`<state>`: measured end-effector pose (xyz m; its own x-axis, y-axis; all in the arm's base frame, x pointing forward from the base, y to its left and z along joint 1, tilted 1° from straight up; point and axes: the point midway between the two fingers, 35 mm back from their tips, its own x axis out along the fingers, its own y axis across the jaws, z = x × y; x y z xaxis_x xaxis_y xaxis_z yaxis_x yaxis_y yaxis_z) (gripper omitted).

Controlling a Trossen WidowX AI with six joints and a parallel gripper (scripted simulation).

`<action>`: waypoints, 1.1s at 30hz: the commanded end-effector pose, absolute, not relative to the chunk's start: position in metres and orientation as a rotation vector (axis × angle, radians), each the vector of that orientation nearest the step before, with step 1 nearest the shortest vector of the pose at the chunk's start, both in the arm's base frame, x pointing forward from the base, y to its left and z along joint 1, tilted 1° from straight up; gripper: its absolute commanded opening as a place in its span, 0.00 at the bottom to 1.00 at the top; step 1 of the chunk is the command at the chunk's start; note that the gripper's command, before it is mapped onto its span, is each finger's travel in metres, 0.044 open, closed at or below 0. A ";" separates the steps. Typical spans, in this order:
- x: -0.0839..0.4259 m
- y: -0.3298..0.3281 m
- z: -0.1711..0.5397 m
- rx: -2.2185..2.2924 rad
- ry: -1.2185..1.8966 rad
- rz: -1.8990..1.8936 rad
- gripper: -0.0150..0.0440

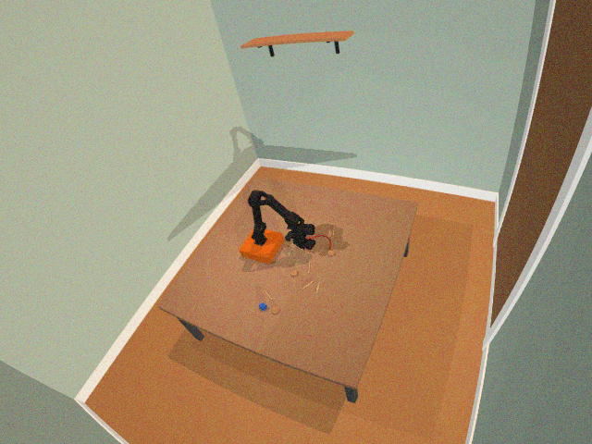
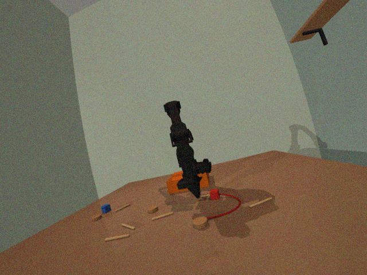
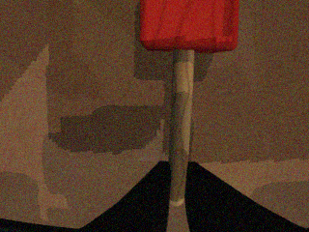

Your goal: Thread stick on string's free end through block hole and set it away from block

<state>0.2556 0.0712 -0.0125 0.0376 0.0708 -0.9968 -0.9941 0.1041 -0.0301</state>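
Gripper Holds Stick Beside Red Block

The black gripper (image 1: 308, 242) (image 2: 198, 196) (image 3: 177, 172), its fingers closed on the wooden stick (image 2: 205, 195) (image 3: 182, 121), works right of center in the exterior view. In the wrist view, the red block (image 2: 214, 194) (image 3: 189, 24) sits at upper center, directly above the fingertips; the stick's long axis runs almost vertically between them. The red string (image 2: 239, 203) (image 1: 327, 238) curves from the block's far side. The next move likely calls for drawing straight back along that axis, the block staying down unheld.

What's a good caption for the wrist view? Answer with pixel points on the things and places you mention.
The gripper (image 3: 177, 172) grips a thin wooden stick (image 3: 182, 121) poking out of the red block (image 3: 189, 24).
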 end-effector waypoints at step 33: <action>0.250 0.019 -0.012 -1.096 1.175 1.141 0.25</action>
